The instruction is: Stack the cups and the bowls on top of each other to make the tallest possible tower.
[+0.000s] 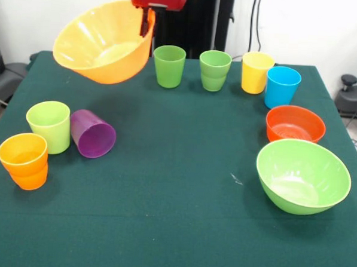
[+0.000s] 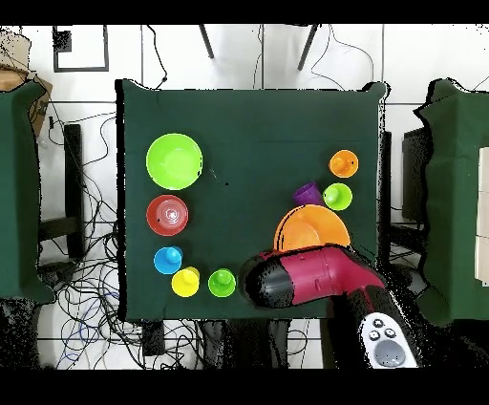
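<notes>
**Tool holding large orange bowl above table**

The orange cup (image 1: 22, 160) is standing at the front view's far left, well apart from the tool (image 1: 150, 19) and nearer the camera; it looks like two nested cups. The lime cup (image 1: 49, 125) is standing just beside it, and the purple cup (image 1: 93, 134) is lying on its side, touching the lime cup.

The tool is gripping the rim of the large orange bowl (image 1: 104, 41), with one finger showing inside the rim. The bowl is hanging tilted to the left of the tool, clear of the table (image 1: 174, 217), with its opening facing the camera.

To the right of the tool, a row of upright cups is standing near the table's far edge: the green cup (image 1: 169, 66), the second green cup (image 1: 215, 70), the yellow cup (image 1: 256, 72) and the blue cup (image 1: 282, 86), the last two touching.

Further right and nearer the camera, the red-orange bowl (image 1: 295, 123) is sitting upright, with the lime-green bowl (image 1: 302, 175) just beside it, both well apart from the tool.
</notes>
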Action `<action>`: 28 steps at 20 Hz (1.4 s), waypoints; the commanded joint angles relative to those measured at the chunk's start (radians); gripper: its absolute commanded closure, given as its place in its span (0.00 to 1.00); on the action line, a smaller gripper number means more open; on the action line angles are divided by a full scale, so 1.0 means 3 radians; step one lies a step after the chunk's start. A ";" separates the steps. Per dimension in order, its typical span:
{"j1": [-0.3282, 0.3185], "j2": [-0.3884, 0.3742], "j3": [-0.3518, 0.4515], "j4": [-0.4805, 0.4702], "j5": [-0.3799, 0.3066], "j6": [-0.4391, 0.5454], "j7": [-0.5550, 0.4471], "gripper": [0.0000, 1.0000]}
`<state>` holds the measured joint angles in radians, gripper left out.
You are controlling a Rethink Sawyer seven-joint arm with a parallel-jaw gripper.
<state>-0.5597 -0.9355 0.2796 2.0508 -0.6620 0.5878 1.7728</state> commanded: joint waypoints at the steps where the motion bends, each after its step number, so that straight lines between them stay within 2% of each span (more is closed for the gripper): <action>1: 0.0333 0.0375 -0.0269 -0.0334 -0.0414 0.0057 0.0462 1.00; 6: 0.0366 0.0306 -0.0344 -0.0308 -0.0332 0.0038 0.0323 1.00; 14: 0.0605 0.0378 -0.0560 -0.0392 -0.0377 -0.0060 0.0450 1.00; 19: 0.0620 0.0334 -0.0617 -0.0337 -0.0321 -0.0123 0.0349 1.00; 22: 0.0629 0.0244 -0.0594 -0.0303 -0.0207 -0.0039 0.0282 1.00; 24: 0.0621 0.0197 -0.0518 -0.0295 -0.0029 0.0077 0.0242 1.00; 28: 0.0596 0.0214 -0.0393 -0.0328 0.0195 0.0183 0.0199 1.00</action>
<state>-0.3971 -0.8894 0.1042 2.0010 -0.6651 0.5876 1.7728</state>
